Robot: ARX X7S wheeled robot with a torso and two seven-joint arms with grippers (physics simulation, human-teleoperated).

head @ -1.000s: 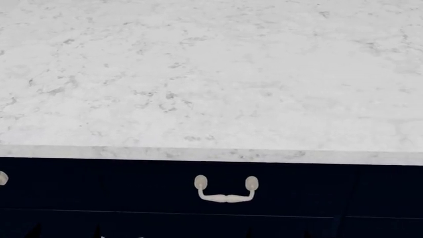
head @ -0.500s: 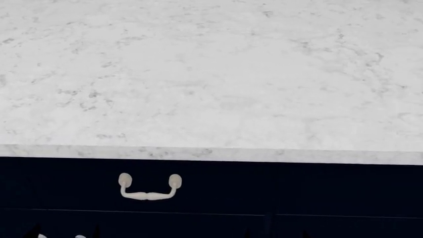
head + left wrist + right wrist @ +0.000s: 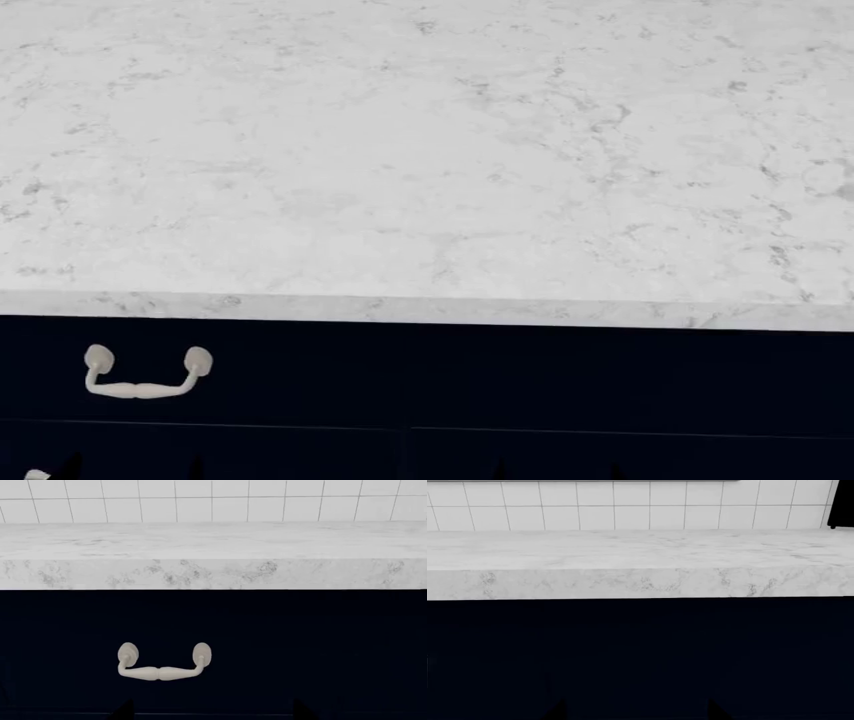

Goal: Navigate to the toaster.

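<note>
Head view shows a marble table (image 3: pixel 427 150) over dark drawers, one handle (image 3: pixel 144 372) at left. Right wrist view catches a black edge, possibly the toaster (image 3: pixel 845 505), on the table. Neither tool's state shows.

The cream drawer handle (image 3: pixel 147 373) is sliding steadily toward the head view's left edge below the table (image 3: pixel 427 150), whose marble veins are drifting left too, while a drawer seam (image 3: pixel 400 440) is trailing after it.

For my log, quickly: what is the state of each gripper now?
Left gripper: cannot be told, only dark tips at the picture's edge.
Right gripper: cannot be told, the same.
</note>
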